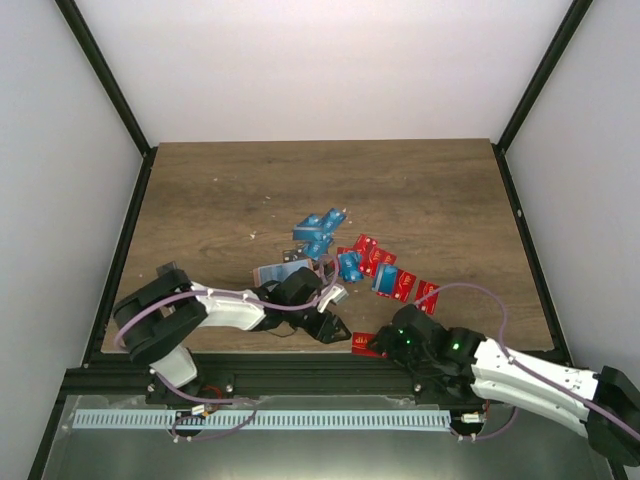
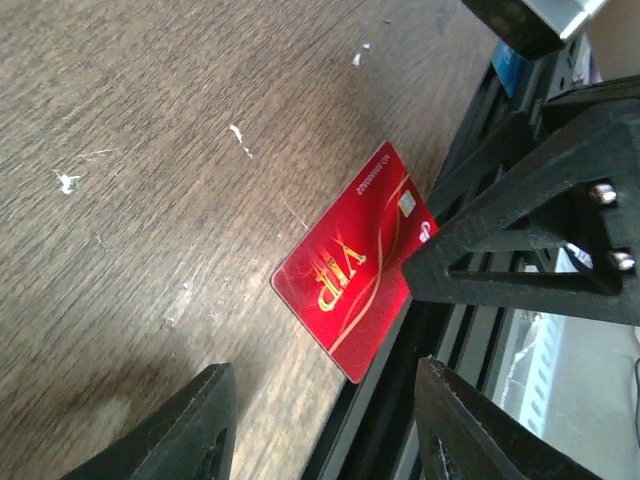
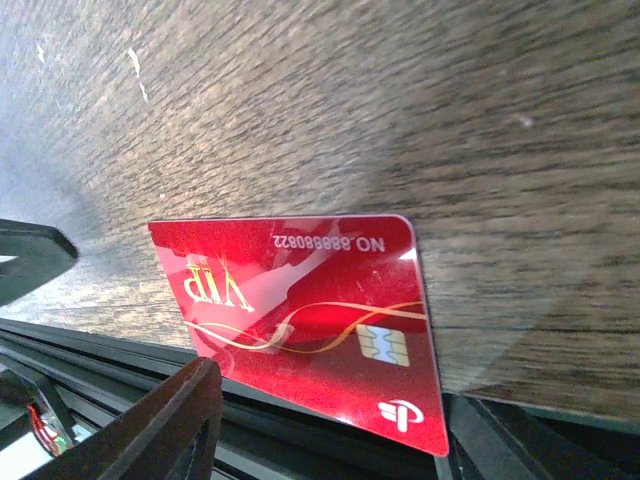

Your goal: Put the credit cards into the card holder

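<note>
A red VIP credit card [image 1: 364,343] lies at the table's near edge and overhangs the black rail. It shows large in the left wrist view [image 2: 345,275] and the right wrist view [image 3: 300,300]. My right gripper [image 1: 388,345] is open. Its fingertips [image 3: 190,400] sit at the card's overhanging edge, and one finger [image 2: 520,230] touches the chip end. My left gripper [image 1: 328,328] is open and empty, just left of that card, which lies ahead of its jaws [image 2: 325,400]. More red cards [image 1: 385,270] and blue cards [image 1: 318,230] lie mid-table. No tan card holder shows.
A grey-blue striped flat thing [image 1: 278,272] lies beside the left arm's wrist. The black frame rail [image 1: 300,375] runs along the table's near edge right under both grippers. Black posts and white walls close in the sides and back.
</note>
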`<control>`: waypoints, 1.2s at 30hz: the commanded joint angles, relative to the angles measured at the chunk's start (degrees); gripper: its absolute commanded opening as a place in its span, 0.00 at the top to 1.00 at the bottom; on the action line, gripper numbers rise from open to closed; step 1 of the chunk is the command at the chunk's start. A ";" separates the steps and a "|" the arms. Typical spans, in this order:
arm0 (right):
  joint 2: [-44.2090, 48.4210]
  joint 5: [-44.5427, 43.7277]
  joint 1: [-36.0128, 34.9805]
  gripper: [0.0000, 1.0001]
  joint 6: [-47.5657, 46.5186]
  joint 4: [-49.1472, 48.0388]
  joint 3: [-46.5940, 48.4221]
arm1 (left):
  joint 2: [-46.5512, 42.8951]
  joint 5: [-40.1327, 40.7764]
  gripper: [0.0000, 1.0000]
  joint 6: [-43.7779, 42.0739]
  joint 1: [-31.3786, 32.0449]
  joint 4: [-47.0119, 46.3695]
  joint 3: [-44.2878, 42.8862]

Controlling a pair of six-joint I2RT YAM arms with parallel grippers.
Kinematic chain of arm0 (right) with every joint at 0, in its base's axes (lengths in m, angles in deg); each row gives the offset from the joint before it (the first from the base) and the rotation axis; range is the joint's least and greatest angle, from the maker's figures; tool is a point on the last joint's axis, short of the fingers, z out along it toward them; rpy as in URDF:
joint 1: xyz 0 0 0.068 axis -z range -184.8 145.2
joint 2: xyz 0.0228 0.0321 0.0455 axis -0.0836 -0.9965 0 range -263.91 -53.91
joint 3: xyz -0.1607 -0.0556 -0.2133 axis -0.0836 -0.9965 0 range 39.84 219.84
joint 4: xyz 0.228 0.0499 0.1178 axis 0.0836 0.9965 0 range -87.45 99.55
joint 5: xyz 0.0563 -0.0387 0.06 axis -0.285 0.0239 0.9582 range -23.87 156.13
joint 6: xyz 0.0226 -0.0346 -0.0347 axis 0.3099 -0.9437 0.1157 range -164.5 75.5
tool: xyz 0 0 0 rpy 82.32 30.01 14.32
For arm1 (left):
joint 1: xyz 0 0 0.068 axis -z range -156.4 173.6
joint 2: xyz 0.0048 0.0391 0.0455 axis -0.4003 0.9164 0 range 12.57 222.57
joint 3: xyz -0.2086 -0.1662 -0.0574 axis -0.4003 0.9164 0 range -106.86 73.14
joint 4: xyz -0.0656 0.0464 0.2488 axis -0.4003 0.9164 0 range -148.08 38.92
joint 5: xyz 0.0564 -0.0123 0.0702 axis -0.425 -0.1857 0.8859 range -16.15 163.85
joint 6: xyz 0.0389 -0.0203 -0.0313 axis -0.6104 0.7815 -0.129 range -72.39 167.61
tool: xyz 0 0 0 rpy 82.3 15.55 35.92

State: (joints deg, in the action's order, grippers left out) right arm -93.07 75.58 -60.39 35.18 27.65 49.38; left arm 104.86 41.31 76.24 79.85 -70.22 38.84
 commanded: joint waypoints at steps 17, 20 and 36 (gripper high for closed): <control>4.54 -2.54 1.50 0.93 -0.07 -1.23 -3.23 | 5.80 0.87 0.53 -1.28 1.61 -1.44 -3.20; 4.61 -2.55 1.59 0.99 -1.13 -1.90 -2.42 | 1.61 3.65 0.53 -1.52 1.55 0.79 -3.22; 0.58 -9.13 1.55 0.99 -5.75 -22.57 5.05 | -28.91 27.66 0.41 5.61 -3.68 16.17 -1.45</control>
State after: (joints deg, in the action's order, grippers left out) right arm -90.55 71.41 -59.23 30.87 17.53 52.16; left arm 80.79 62.67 78.57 77.95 -57.52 36.02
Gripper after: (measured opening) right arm 0.017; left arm 0.574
